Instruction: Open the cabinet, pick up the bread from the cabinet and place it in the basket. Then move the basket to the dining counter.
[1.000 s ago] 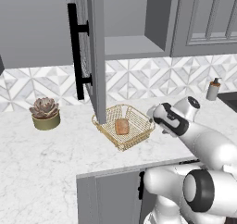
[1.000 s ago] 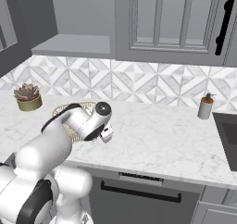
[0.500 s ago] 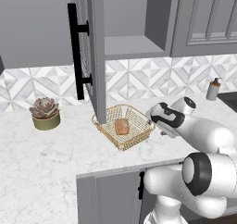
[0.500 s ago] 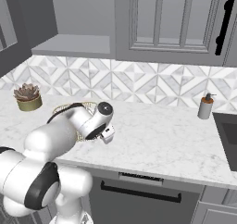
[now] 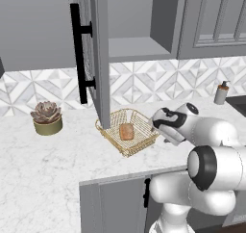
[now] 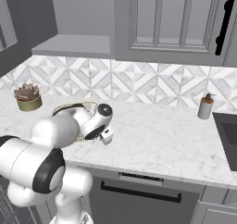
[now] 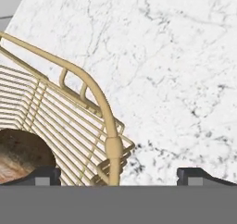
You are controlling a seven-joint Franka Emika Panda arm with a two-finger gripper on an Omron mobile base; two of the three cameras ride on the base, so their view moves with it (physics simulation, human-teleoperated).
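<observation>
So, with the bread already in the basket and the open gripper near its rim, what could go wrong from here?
1. In the hand view the gripper is open, straddling a corner of the basket. A grip on that thin rim could slip or tip the basket.
2. The bread lies loose inside; a tilted lift might roll it out.
3. The cabinet door hangs open right above the basket, so a straight lift may hit it.

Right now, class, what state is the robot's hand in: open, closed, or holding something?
Hand: open and holding nothing, its fingertips astride the rim of the basket, with the bread lying inside.
</observation>
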